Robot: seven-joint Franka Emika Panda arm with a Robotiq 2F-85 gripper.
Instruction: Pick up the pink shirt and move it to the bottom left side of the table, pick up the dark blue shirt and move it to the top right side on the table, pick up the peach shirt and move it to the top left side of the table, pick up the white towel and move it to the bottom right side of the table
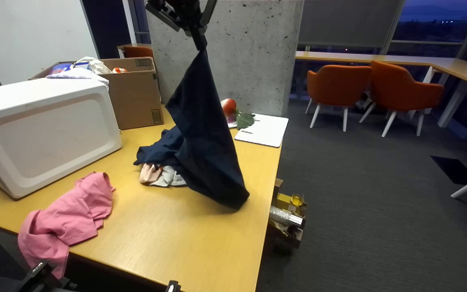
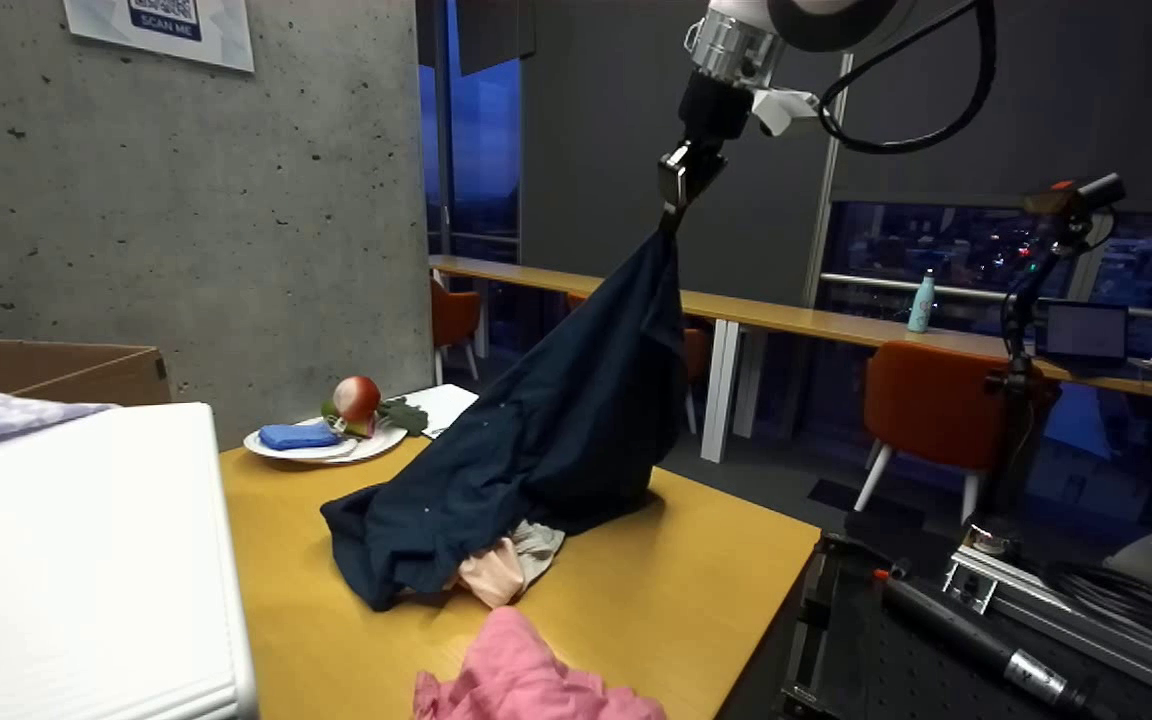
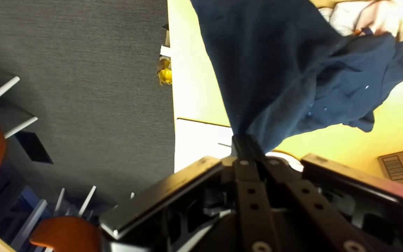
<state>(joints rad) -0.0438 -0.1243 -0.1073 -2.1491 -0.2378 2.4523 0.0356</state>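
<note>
Navy, nearly black in the folds: dark blue shirt (image 1: 213, 142), pinched at its top end by the gripper (image 2: 672, 218), with jaws together and clamped on the cloth. Held high in a narrow peak above the table (image 1: 168, 231), slanting down to a bunched end on the wood, well in from the right edge in an exterior view; with a loose lower fold near that edge, touching the wood or just clear of it, hard to tell. Tucked partly beneath the bunched end, side by side: peach shirt (image 2: 493, 572) and white towel (image 2: 539, 548), with only small parts of both in sight. Across the near edge of the table in an exterior view: pink shirt (image 1: 73, 211), rumpled, with one end hanging past the edge. Near it on the table: white bin (image 1: 59, 136), with a cardboard box (image 1: 134, 101) behind. At the far right corner: white sheet (image 1: 266, 132), next to a plate (image 2: 376, 448).
</note>
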